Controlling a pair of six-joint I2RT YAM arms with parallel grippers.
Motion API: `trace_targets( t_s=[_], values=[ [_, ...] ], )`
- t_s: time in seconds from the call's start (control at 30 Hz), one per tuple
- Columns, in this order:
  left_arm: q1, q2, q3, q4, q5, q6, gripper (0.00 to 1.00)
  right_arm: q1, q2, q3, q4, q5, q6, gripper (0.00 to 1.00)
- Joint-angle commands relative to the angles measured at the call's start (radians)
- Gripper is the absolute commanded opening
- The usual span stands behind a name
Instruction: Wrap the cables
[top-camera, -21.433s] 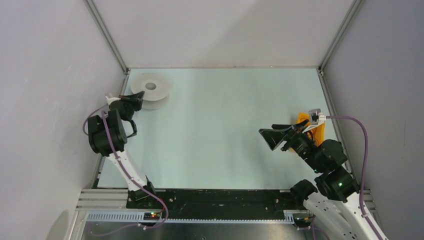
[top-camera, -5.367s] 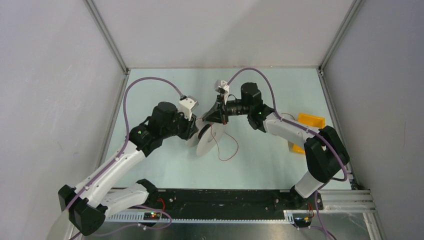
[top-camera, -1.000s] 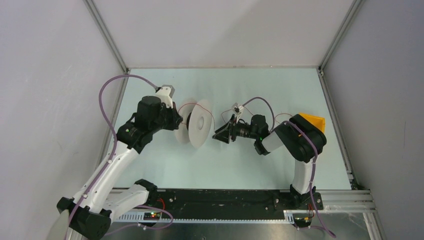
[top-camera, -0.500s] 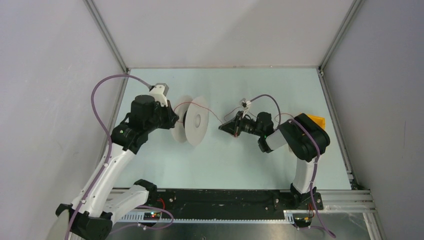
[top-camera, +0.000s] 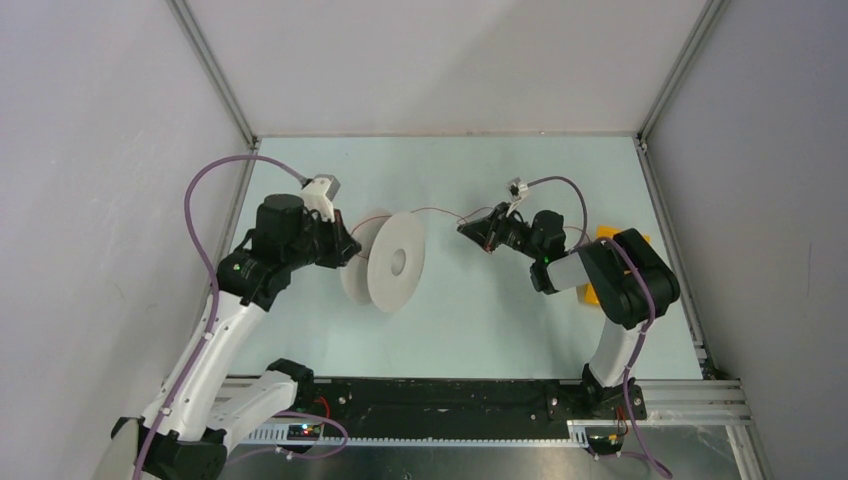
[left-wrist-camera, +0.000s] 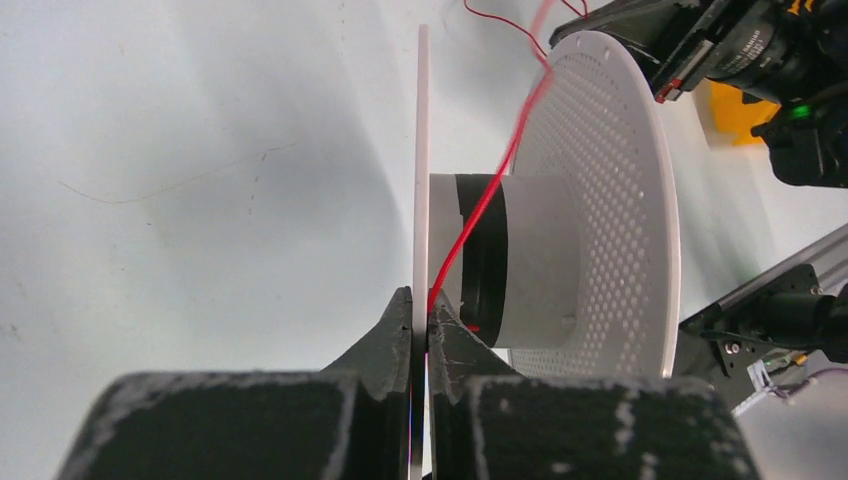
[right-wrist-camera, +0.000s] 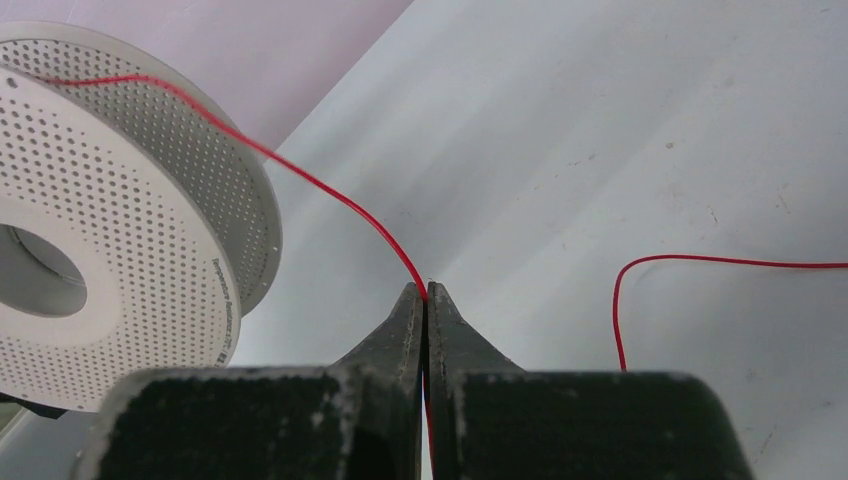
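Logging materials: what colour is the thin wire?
Red wire, clearest in the right wrist view.

A very thin red wire (right-wrist-camera: 330, 197) is stretched from the dark-banded hub of the white perforated spool (top-camera: 395, 262), which is held on edge, past its flange to the right tool (right-wrist-camera: 427, 292), where it is pinched. A loose tail curves away beyond.

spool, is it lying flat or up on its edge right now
On edge: the spool has its flanges vertical, the left gripper shut on one flange's rim. It is held up off the table.
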Motion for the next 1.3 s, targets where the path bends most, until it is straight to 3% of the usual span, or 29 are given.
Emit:
trace_targets(
  t_s=[0.0, 0.23, 0.57, 1.0, 1.27],
  values=[
    [0.018, -0.018, 0.061, 0.045, 0.087, 0.009, 0.0, 0.0, 0.014, 0.054, -0.023, 0.008, -0.019, 0.0],
    [0.073, -0.018, 0.125, 0.053, 0.059, -0.071, 0.0, 0.054, 0.033, 0.039, -0.004, -0.104, -0.02, 0.0],
    [0.126, -0.016, 0.206, 0.149, 0.048, -0.242, 0.0, 0.206, 0.018, -0.053, 0.225, -0.2, 0.068, 0.0],
    [0.128, -0.07, 0.161, 0.299, 0.07, -0.404, 0.0, 0.309, 0.101, -0.053, 0.27, -0.154, -0.004, 0.22],
    [0.127, -0.079, 0.138, 0.347, 0.064, -0.454, 0.0, 0.347, 0.136, -0.054, 0.285, -0.114, -0.043, 0.28]
  ],
)
